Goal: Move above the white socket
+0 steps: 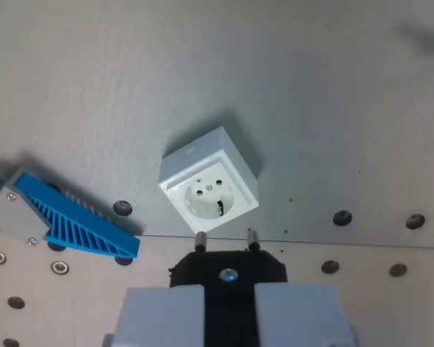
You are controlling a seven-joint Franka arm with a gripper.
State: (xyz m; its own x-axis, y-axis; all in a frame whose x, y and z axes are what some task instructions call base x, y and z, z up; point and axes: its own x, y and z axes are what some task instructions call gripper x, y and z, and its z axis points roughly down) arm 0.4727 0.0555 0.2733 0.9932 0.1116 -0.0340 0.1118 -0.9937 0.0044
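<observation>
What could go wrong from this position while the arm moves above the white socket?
1. The black plug held in the tool has two metal pins very near the lower edge of the white socket. A low approach may knock the socket.
2. The socket looks rotated relative to the pins, so alignment may be off.
3. The blue ribbed part lies close on the wrist view's left; a sideways drift might touch it.

Surface (116, 79): pale grey panel, screw holes (342, 217) dotted along its lower part. Resting on it: white socket (208, 189), cube-shaped, near centre; blue ribbed wedge (76, 220), lying toward the wrist view's left of the socket, apart from it.
</observation>
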